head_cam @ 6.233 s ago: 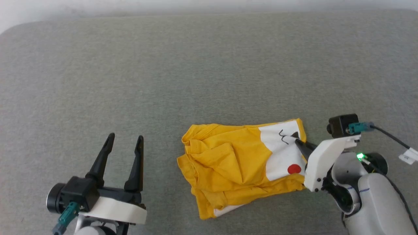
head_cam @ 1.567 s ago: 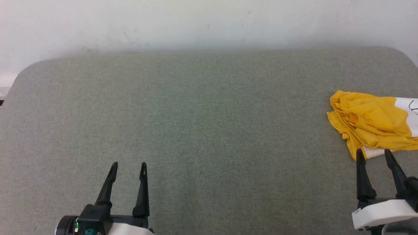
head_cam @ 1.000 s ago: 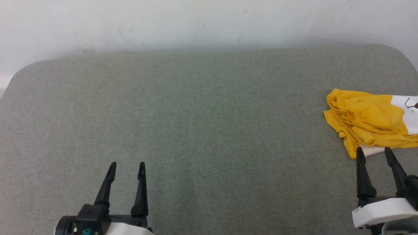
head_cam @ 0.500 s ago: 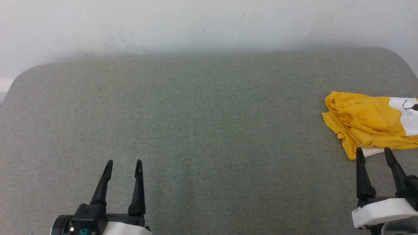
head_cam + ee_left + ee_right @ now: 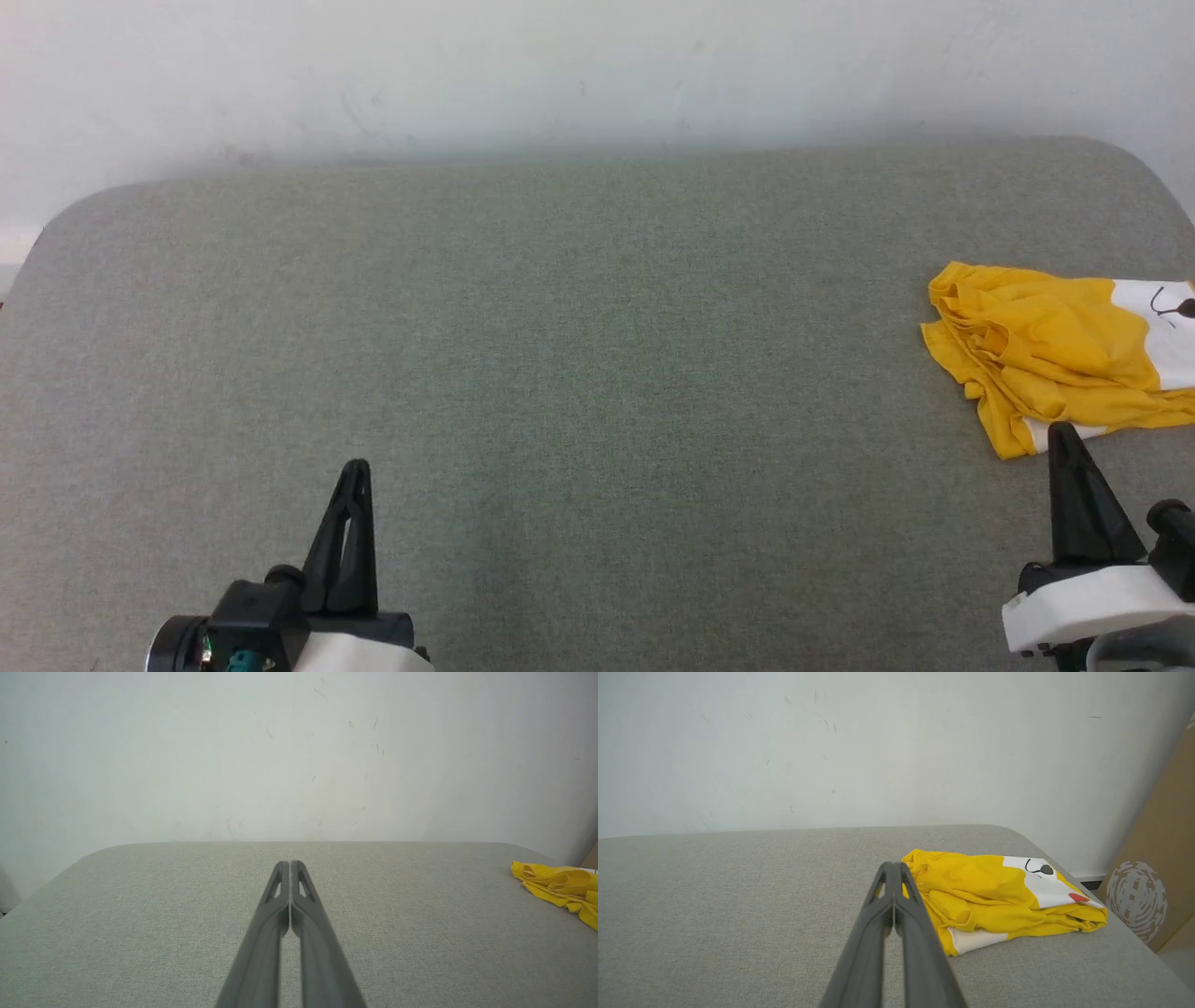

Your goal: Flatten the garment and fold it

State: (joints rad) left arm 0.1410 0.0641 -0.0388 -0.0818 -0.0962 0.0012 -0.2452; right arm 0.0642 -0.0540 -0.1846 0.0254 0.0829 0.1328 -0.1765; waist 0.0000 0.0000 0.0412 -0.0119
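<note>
The garment (image 5: 1055, 359) is a bright yellow T-shirt with white patches and black line marks, lying folded in a rumpled bundle at the far right of the grey table (image 5: 579, 355). The right wrist view has the garment (image 5: 994, 891) just ahead and right of my fingers. My right gripper (image 5: 1061, 431) is shut and empty, its tips just short of the bundle's near edge. At the lower left, my left gripper (image 5: 356, 467) is shut on nothing, far from the shirt. In the left wrist view the garment (image 5: 558, 884) peeks in at the right edge.
A white wall (image 5: 560, 65) rises behind the table's far edge. A brown cardboard panel (image 5: 1157, 858) stands off the table's right end. The table's corners are rounded.
Both grippers have gone from open to shut in the last half second. Over the longer span the garment went from the table's middle to its far right end.
</note>
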